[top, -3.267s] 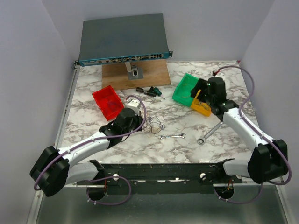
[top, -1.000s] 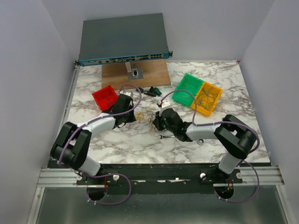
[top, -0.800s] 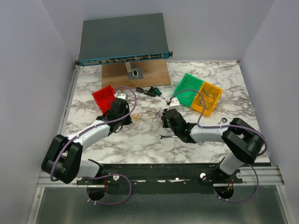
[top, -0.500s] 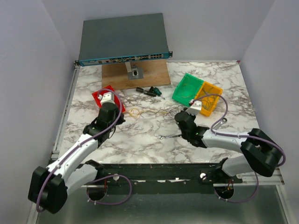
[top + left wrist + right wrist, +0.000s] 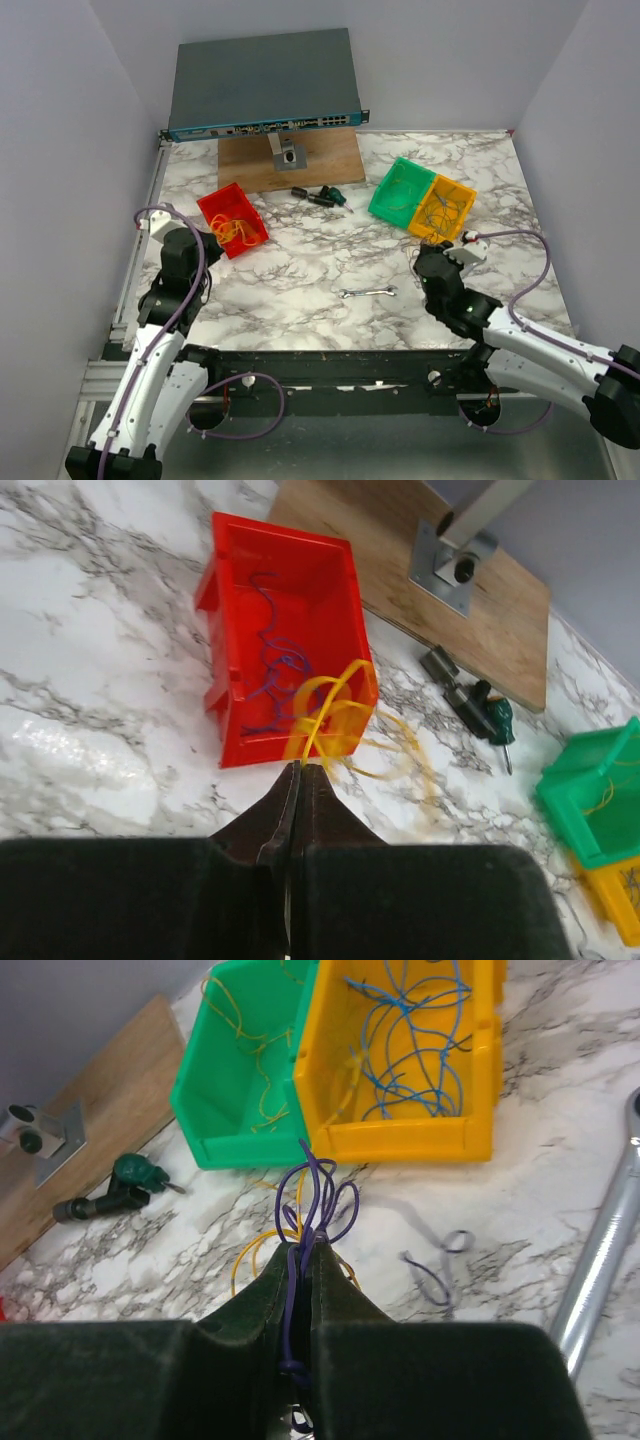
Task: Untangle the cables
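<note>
On the marbled table [image 5: 300,280], the left gripper [image 5: 296,768] pinches a yellow cable [image 5: 322,712] looping ahead over the red bin [image 5: 310,590]; the right gripper [image 5: 305,1243] seemingly clamps a purple cable [image 5: 321,1195].

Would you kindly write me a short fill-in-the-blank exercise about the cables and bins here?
1. The left gripper is shut on the yellow cable, whose loops lie over the ____.
2. The purple cable is pinched by the ____.
3. Right beside the green bin stands the ____.
Missing words: red bin; right gripper; yellow bin.
</note>
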Controlling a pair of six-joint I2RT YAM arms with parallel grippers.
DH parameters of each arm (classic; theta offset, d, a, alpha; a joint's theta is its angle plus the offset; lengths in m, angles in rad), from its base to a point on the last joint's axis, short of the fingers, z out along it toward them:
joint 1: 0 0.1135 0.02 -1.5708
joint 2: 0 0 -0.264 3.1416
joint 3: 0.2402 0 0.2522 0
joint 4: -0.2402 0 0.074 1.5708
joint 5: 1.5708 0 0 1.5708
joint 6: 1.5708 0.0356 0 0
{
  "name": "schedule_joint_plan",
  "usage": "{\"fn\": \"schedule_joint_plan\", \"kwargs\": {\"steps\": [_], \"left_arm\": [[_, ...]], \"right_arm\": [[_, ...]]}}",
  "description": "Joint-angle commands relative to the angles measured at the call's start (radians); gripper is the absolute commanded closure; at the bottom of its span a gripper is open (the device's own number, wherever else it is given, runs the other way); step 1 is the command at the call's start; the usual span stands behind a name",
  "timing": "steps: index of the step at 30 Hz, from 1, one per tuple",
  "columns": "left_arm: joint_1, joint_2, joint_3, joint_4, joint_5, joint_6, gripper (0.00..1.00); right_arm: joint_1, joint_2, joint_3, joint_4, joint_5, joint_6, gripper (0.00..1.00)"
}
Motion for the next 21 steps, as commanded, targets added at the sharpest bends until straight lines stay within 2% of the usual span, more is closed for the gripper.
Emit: {"fn": "schedule_joint_plan", "kwargs": {"steps": [1, 4, 7, 10, 15, 18, 21], "left_arm": [[0.063, -0.049, 0.056, -0.092, -0.046, -0.016, 1.0], [0.098, -0.074, 0.089, -0.117, -0.046, -0.034, 1.0], [0.104, -0.084, 0.122, -0.079, 0.046, 0.008, 1.0], [0.103, -0.077, 0.144, -0.025, 0.212, 0.054, 1.0], [0.096, -0.002, 0.22, 0.009, 0.473, 0.104, 1.0], [0.06, 0.035, 0.247, 0.043, 0.545, 0.113, 1.0], [-0.007, 0.072, 0.277, 0.075, 0.55, 0.126, 1.0]], "right_arm": [[-0.006, -0.096, -0.027, -0.186, 0.089, 0.047, 0.99], [-0.006, -0.137, 0.002, -0.343, 0.152, 0.163, 0.99], [-0.007, -0.162, 0.012, -0.357, 0.126, 0.141, 0.99], [-0.007, -0.176, -0.007, -0.19, -0.019, -0.053, 0.99], [-0.007, -0.159, -0.029, -0.005, -0.25, -0.216, 0.99], [-0.007, -0.132, -0.043, 0.06, -0.309, -0.245, 0.99], [-0.006, -0.104, -0.054, 0.095, -0.33, -0.262, 0.99]]}}
